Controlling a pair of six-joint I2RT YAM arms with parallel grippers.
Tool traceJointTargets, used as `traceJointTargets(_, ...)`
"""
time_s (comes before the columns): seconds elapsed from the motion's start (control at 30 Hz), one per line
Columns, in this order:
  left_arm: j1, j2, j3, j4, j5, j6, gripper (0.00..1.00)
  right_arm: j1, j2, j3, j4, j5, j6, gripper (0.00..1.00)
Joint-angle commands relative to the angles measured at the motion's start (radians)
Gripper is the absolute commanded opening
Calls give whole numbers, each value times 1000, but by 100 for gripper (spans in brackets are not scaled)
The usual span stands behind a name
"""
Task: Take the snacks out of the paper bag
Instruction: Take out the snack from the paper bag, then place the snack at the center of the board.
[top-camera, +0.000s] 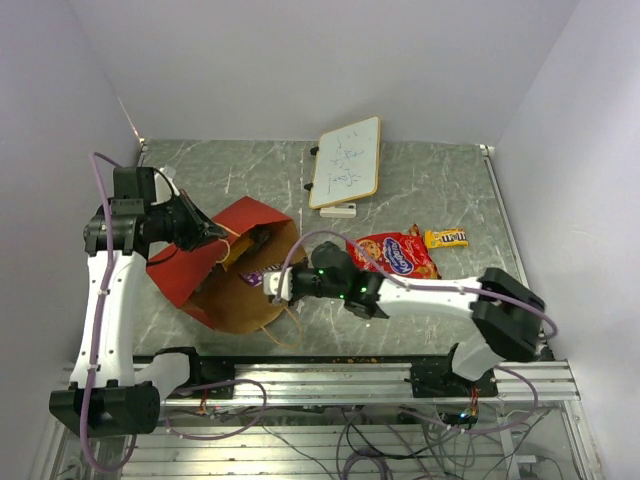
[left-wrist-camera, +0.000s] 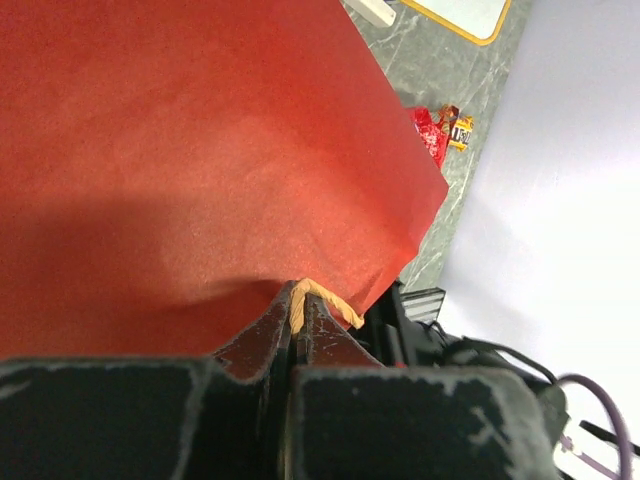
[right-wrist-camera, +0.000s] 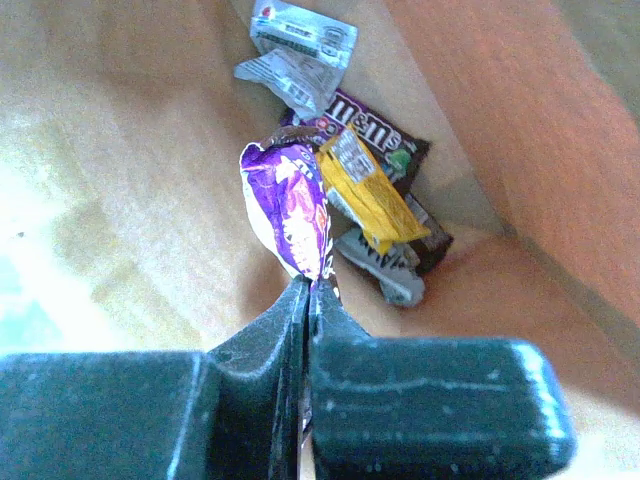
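Note:
The paper bag (top-camera: 225, 270) lies on its side left of centre, mouth toward the right, red outside and brown inside. My left gripper (top-camera: 208, 232) is shut on its twisted paper handle (left-wrist-camera: 312, 298), with the bag's red wall (left-wrist-camera: 180, 150) filling the left wrist view. My right gripper (top-camera: 268, 285) reaches into the mouth and is shut on the end of a purple candy wrapper (right-wrist-camera: 288, 208). Deeper inside lie a yellow bar (right-wrist-camera: 372, 195), a brown M&M's pack (right-wrist-camera: 375, 135) and a silver wrapper (right-wrist-camera: 298, 50). On the table to the right lie the red cookie packet (top-camera: 398, 254) and a yellow candy pack (top-camera: 446, 238).
A small whiteboard (top-camera: 346, 161) with a white eraser (top-camera: 338, 210) lies at the back centre of the marbled table (top-camera: 430, 180). White walls close in on three sides. The aluminium rail (top-camera: 360, 375) with the arm bases runs along the near edge.

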Motion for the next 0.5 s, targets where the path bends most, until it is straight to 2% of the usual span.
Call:
traceJointTargets(0.0,-5,31,41,71,36,0,7,-3,-183,-50,-180,123,182,0)
traceJointTargets(0.27,-3,82,48,102,33,0,7,-8,-564,-139,-385,283,189,0)
traceJointTargets(0.37,-3,83,37,130,31,-16,7,-17,-664,-193,-323,431,129,0)
traceJointTargets(0.47,-5,91,30,154,46,-28,7,-96,-669,-236,-178,586,121,0)
